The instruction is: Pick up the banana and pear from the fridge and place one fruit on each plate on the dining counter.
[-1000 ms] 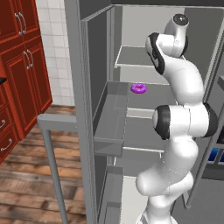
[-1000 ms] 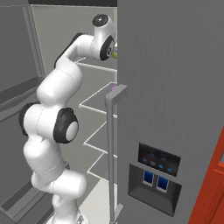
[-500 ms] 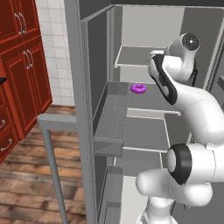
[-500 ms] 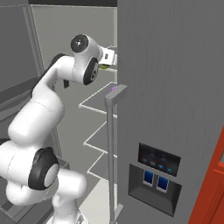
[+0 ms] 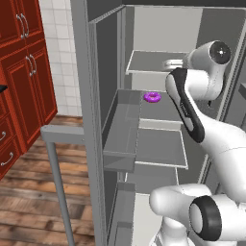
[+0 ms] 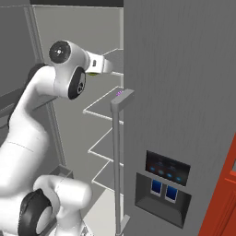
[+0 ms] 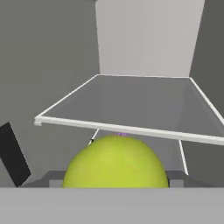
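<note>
The pear, round and yellow-green, sits between the jaws of my gripper, which is shut on it. The open fridge shows pale grey shelves, and my gripper hangs at the front of its upper shelf. From the other side, a sliver of the pear peeks out under my gripper beside the fridge's steel door. Ahead of the pear lies a bare shelf with a white front edge. The banana, the plates and the dining counter are out of view.
A purple ring doughnut lies on the fridge's middle shelf. A door bin juts out at the left of the shelves. Red cabinets and a wooden floor stand to the left. The steel door carries a dispenser panel.
The arm has folded down and back from the top of the fridge, bringing the hand with the pear lower, to the front of the upper shelf. The base has not moved.
</note>
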